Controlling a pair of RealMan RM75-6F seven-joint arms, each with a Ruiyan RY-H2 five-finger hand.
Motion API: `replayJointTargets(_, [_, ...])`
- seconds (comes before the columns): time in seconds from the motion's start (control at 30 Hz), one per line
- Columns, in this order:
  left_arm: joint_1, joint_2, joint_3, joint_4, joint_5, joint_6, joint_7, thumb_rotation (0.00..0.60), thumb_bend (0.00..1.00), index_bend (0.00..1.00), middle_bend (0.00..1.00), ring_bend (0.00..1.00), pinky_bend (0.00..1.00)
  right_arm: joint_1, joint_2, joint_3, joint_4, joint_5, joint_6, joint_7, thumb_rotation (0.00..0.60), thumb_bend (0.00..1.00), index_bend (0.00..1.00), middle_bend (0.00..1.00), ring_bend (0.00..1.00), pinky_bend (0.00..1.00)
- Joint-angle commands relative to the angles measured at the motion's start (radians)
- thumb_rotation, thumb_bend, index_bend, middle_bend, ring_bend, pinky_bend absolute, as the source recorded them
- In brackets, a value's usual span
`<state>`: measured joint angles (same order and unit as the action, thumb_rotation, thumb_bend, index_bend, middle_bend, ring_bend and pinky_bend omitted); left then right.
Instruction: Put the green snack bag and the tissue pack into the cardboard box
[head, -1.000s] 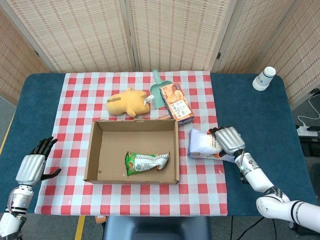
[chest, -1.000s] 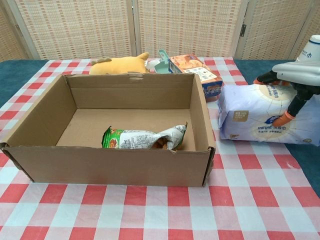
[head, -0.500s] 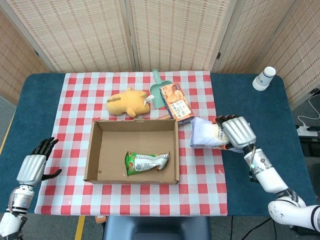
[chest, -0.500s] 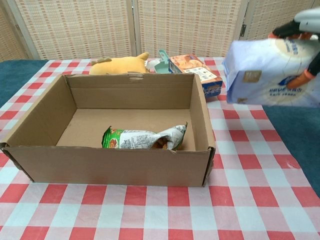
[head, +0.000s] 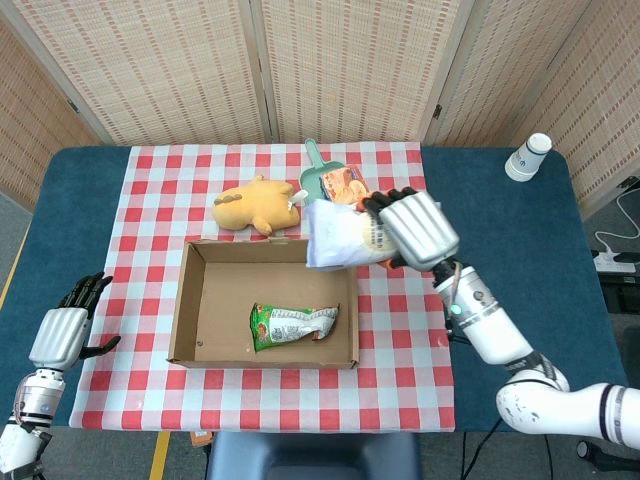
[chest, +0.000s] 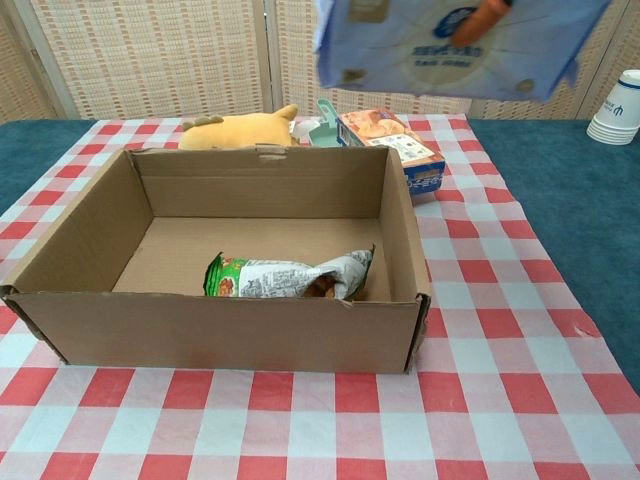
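The green snack bag (head: 292, 325) (chest: 285, 277) lies inside the cardboard box (head: 190, 300) (chest: 215, 330), near its front right. My right hand (head: 415, 230) holds the pale blue tissue pack (head: 340, 237) (chest: 455, 45) up in the air, above the box's far right corner. In the chest view the pack fills the top edge and only an orange fingertip (chest: 478, 20) of that hand shows. My left hand (head: 65, 330) hovers at the table's left edge, fingers apart, holding nothing.
Behind the box lie a yellow plush toy (head: 257, 205) (chest: 240, 128), a green scoop (head: 318, 170) and an orange snack carton (head: 345, 185) (chest: 395, 145). A white paper cup (head: 528, 157) (chest: 618, 108) stands at the far right on the blue table.
My right hand lifted the tissue pack off the cloth right of the box and carried it up and leftward over the box's far right corner. The left hand barely moved.
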<state>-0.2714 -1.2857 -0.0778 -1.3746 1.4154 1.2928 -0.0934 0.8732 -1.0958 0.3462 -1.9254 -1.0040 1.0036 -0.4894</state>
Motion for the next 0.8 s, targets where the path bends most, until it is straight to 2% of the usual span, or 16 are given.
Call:
replayJointTargets(0.03, [0.002, 0.002, -0.003, 0.003, -0.003, 0.003, -0.004, 0.6, 0.19, 0.09, 0.01, 0.0, 0.22, 0.089, -0.147, 0.011, 0.07, 0.004, -0.029, -0.021, 0.6, 0.0, 0.58, 0.41, 0.4, 0.58])
replayJointTargets(0.17, [0.002, 0.001, -0.007, 0.007, -0.009, 0.002, -0.004, 0.6, 0.19, 0.09, 0.01, 0.0, 0.22, 0.146, -0.284, -0.002, 0.165, -0.049, -0.029, -0.006, 0.6, 0.0, 0.58, 0.41, 0.4, 0.58])
replayJointTargets(0.33, [0.003, -0.007, -0.008, 0.015, -0.008, 0.01, 0.013, 0.6, 0.19, 0.09, 0.01, 0.0, 0.22, 0.215, -0.441, 0.001, 0.266, -0.057, -0.036, 0.01, 0.6, 0.0, 0.57, 0.41, 0.4, 0.58])
replayJointTargets(0.53, [0.007, -0.014, -0.015, 0.024, -0.015, 0.024, 0.025, 0.6, 0.19, 0.09, 0.01, 0.0, 0.22, 0.259, -0.554, -0.015, 0.335, -0.016, -0.047, -0.011, 0.6, 0.0, 0.56, 0.41, 0.4, 0.58])
replayJointTargets(0.6, [0.007, -0.014, -0.016, 0.025, -0.015, 0.025, 0.025, 0.6, 0.19, 0.09, 0.01, 0.0, 0.22, 0.264, -0.57, -0.028, 0.35, 0.0, -0.055, -0.023, 0.6, 0.0, 0.5, 0.41, 0.38, 0.57])
replayJointTargets(0.67, [0.008, -0.014, -0.016, 0.026, -0.014, 0.026, 0.022, 0.6, 0.19, 0.09, 0.01, 0.0, 0.22, 0.27, -0.569, -0.038, 0.349, 0.078, -0.088, -0.053, 0.6, 0.0, 0.35, 0.36, 0.27, 0.42])
replayJointTargets(0.7, [0.008, -0.013, -0.016, 0.025, -0.014, 0.026, 0.02, 0.6, 0.19, 0.09, 0.01, 0.0, 0.22, 0.276, -0.561, -0.039, 0.34, 0.127, -0.107, -0.069, 0.6, 0.0, 0.24, 0.3, 0.16, 0.26])
replayJointTargets(0.73, [0.009, -0.013, -0.017, 0.025, -0.014, 0.027, 0.019, 0.6, 0.19, 0.09, 0.01, 0.0, 0.22, 0.287, -0.548, -0.04, 0.331, 0.184, -0.121, -0.097, 0.6, 0.0, 0.12, 0.19, 0.06, 0.09])
replayJointTargets(0.77, [0.009, -0.012, -0.017, 0.025, -0.013, 0.028, 0.017, 0.6, 0.19, 0.09, 0.01, 0.0, 0.22, 0.293, -0.542, -0.037, 0.327, 0.211, -0.118, -0.114, 0.6, 0.0, 0.06, 0.11, 0.01, 0.01])
replayJointTargets(0.8, [0.009, -0.011, -0.018, 0.025, -0.013, 0.029, 0.015, 0.6, 0.19, 0.09, 0.01, 0.0, 0.22, 0.297, -0.539, -0.033, 0.324, 0.226, -0.111, -0.121, 0.6, 0.0, 0.03, 0.06, 0.0, 0.0])
